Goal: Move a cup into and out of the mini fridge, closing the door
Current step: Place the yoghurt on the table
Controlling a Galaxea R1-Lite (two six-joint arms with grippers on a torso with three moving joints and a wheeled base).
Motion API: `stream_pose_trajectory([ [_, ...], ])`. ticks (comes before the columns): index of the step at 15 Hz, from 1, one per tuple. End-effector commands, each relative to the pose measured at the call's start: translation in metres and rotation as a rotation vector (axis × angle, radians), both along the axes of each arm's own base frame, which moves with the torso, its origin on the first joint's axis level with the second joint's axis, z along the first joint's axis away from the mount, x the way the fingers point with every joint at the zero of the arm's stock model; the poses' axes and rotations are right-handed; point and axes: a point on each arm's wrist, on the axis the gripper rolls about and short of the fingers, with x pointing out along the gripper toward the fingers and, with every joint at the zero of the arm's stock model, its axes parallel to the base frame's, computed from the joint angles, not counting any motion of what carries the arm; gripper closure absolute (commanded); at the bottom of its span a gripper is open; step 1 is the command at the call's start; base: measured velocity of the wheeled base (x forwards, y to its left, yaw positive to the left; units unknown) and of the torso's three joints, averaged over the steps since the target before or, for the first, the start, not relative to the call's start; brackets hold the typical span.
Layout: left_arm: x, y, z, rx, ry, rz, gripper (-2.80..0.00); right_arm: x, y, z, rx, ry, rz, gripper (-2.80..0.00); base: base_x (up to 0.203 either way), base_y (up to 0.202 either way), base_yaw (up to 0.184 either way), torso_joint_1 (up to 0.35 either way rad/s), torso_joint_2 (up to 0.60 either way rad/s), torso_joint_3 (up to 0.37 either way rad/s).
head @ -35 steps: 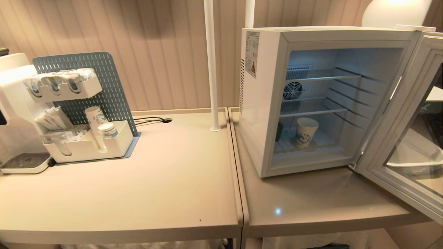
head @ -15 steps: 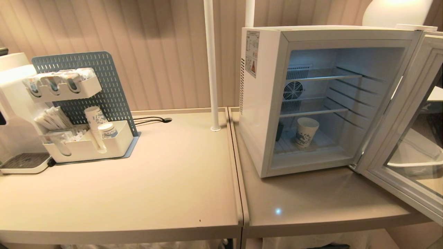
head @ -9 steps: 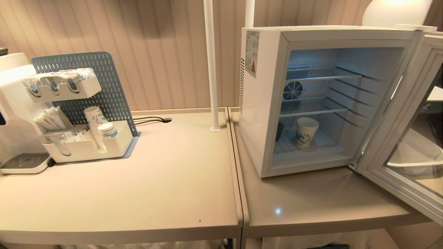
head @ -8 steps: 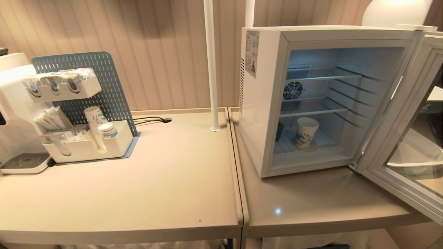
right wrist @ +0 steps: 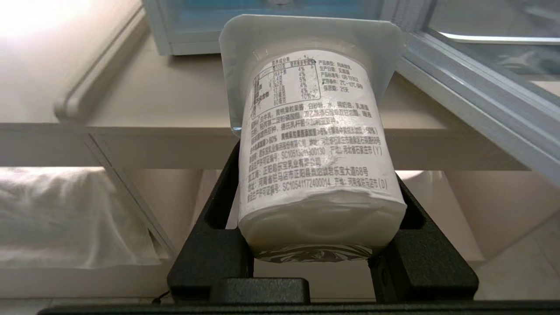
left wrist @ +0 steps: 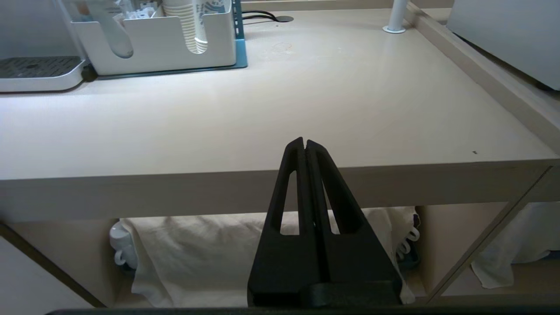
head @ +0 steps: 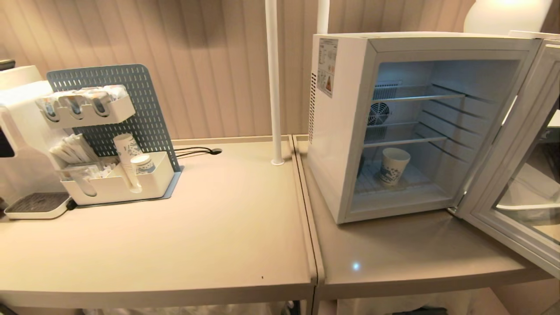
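Shows the whole scene slid slightly rightward in the head view against half a second ago, with nothing rearranged on the table [head: 393, 253]: reads as the camera shifting, not the things. Holds the cup [right wrist: 313, 144] clamped on its side in the right tool [right wrist: 314, 179], low before the table's front edge, rim toward the mini fridge [head: 337, 131]; so not inside. Keeps the left tool [left wrist: 305, 146] pressed together and empty, parked below the table edge. Leaves the door [head: 516, 144] swung wide to the right, with the opening unobstructed. Looks like carrying the cup away from the fridge. Finds a taller paper cup [head: 393, 166] already standing on the bottom rack, somewhat left of centre, with free room to its right and front. Calls for carrying the cup on to the left, away from the fridge.
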Motion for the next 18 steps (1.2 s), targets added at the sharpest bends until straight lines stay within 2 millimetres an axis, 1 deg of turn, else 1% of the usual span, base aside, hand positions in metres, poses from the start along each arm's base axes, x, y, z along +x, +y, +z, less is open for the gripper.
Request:
stream_pose_trajectory([
  [1,0.0001,-0.0001,0.0001,-0.002,0.001,0.002,0.00,0.0001,0.0000,-0.0001,-0.001,0.003,0.001,0.00,0.000,0.200,0.004,0.003,0.00,0.002],
  [18,0.0001,-0.0001,0.0001,-0.003,0.001,0.002,0.00,0.0001,-0.0001,0.0000,0.000,0.002,-0.002,0.00,0.000,0.192,0.002,0.003,0.00,0.002],
])
